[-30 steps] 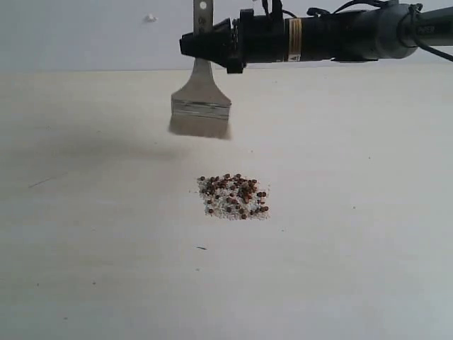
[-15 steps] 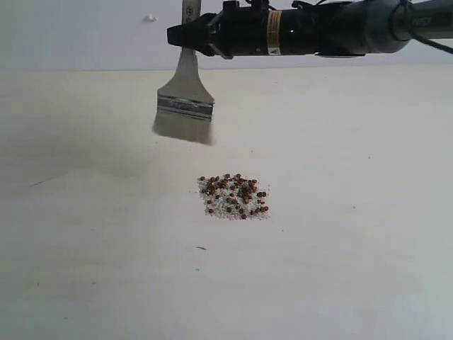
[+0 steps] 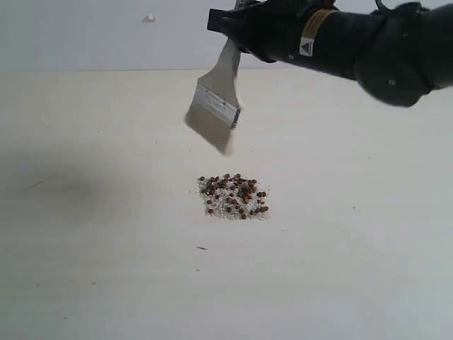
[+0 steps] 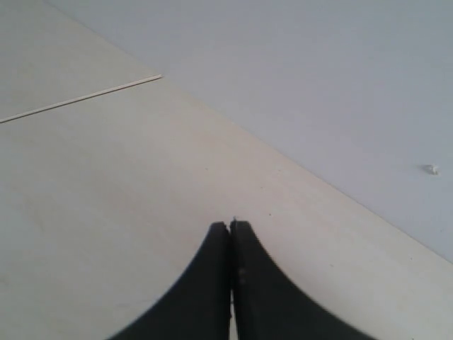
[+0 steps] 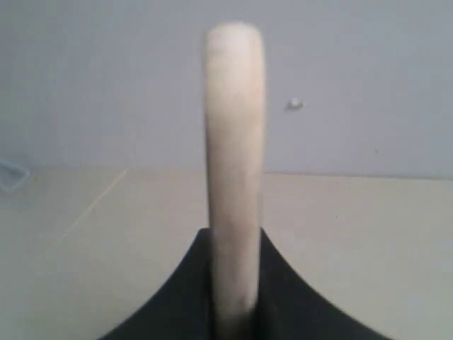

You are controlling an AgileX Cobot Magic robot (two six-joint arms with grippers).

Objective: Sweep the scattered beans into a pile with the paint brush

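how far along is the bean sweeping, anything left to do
Looks hardly begun. Done: nothing clear yet, the beans still lie loosely scattered on the table, with gaps between them. In hand: the right pincer is shut on the paint brush, held tilted in the air, bristles off the surface. Left: lowering the brush to the beans and sweeping them into a pile; the left pincer is shut and empty.

The paint brush has a smooth pale wooden handle, shiny metal band, soft bristles; the bench looks matt, the right tool perhaps black plastic
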